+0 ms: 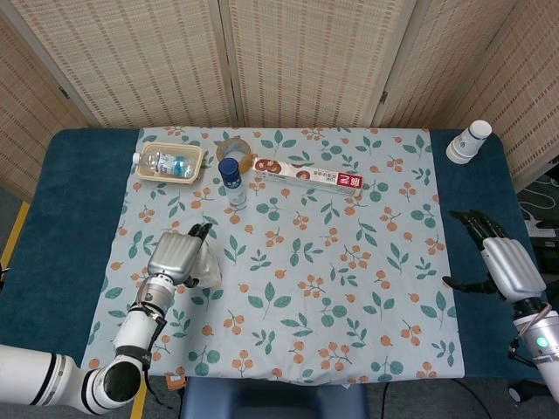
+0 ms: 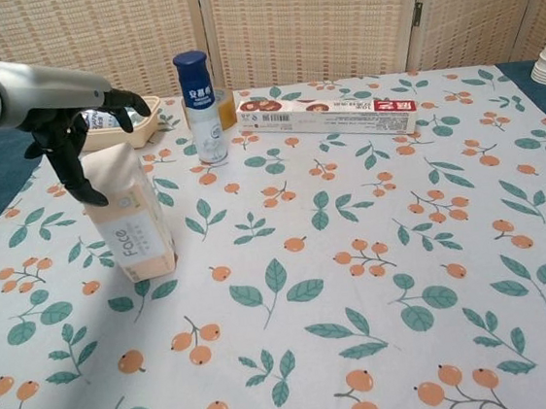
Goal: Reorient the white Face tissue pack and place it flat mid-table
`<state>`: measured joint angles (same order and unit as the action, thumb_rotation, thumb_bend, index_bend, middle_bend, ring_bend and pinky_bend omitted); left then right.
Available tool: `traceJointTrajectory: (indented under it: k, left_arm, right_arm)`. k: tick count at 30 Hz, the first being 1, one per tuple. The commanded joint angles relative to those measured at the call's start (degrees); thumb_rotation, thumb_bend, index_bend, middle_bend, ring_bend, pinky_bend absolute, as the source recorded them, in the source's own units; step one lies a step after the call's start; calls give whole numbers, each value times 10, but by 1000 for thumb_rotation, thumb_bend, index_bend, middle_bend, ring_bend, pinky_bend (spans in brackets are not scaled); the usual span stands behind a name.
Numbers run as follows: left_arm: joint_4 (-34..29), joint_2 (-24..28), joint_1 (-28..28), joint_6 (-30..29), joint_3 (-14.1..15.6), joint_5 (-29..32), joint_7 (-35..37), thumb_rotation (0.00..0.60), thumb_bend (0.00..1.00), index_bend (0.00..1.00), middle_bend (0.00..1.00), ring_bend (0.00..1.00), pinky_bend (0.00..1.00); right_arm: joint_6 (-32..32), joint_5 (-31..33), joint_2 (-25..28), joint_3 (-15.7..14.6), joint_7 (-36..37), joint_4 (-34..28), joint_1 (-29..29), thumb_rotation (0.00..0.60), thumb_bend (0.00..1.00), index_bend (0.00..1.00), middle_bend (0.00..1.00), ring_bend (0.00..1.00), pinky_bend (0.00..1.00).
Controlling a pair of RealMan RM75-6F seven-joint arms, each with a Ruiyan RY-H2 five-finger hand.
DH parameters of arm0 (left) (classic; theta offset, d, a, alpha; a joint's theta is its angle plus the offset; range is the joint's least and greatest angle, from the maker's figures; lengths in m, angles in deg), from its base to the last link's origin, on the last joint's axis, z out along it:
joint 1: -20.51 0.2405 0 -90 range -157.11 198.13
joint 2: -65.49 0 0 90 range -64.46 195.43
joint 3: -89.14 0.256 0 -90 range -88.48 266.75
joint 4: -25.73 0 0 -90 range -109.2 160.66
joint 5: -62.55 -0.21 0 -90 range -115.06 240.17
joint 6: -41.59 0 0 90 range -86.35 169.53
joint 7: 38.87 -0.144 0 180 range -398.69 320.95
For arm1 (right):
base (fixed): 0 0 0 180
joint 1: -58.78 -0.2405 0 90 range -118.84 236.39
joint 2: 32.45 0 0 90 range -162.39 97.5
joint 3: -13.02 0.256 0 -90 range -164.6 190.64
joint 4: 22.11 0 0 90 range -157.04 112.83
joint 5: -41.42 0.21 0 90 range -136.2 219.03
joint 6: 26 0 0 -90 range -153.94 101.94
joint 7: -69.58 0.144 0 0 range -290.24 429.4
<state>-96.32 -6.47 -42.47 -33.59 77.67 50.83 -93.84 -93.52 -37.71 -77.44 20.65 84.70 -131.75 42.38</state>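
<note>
The white Face tissue pack (image 2: 133,224) stands upright on its end on the floral cloth at the left of the table; in the head view only a sliver of the pack (image 1: 208,266) shows beside my left hand (image 1: 175,255). In the chest view my left hand (image 2: 74,128) straddles the pack's top, thumb down along its left face, the other fingers spread over the far edge. No firm grip shows. My right hand (image 1: 502,262) hovers open above the blue cover at the table's right edge, holding nothing.
At the back stand a blue-capped bottle (image 2: 202,104), a long toothpaste box (image 2: 327,113), a tan tray (image 1: 169,162) holding a small bottle, and a tape roll (image 1: 234,147). Stacked paper cups (image 1: 468,141) sit at the back right corner.
</note>
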Motion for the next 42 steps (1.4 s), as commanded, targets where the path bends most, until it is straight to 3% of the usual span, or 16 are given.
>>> traceJointTrajectory:
  k: [1, 26, 32, 42]
  left_arm:
    - [3, -4, -3, -1, 1, 2, -1, 600, 168, 5, 98, 579, 722]
    - [52, -30, -10, 14, 26, 18, -9, 600, 167, 103, 110, 587, 736]
    - [55, -35, -8, 12, 31, 4, -6, 600, 174, 186, 171, 609, 755]
    - [68, -51, -1, 6, 36, -24, 6, 600, 200, 337, 387, 692, 818]
  right_arm:
    - [0, 0, 0, 0, 0, 0, 0, 600, 110, 112, 108, 49, 112]
    - [12, 10, 0, 0, -7, 0, -6, 600, 110, 112, 108, 49, 112]
    - [13, 12, 0, 1, -8, -1, -6, 600, 110, 112, 108, 49, 112]
    - [17, 13, -1, 1, -9, 0, -8, 600, 110, 112, 108, 49, 112]
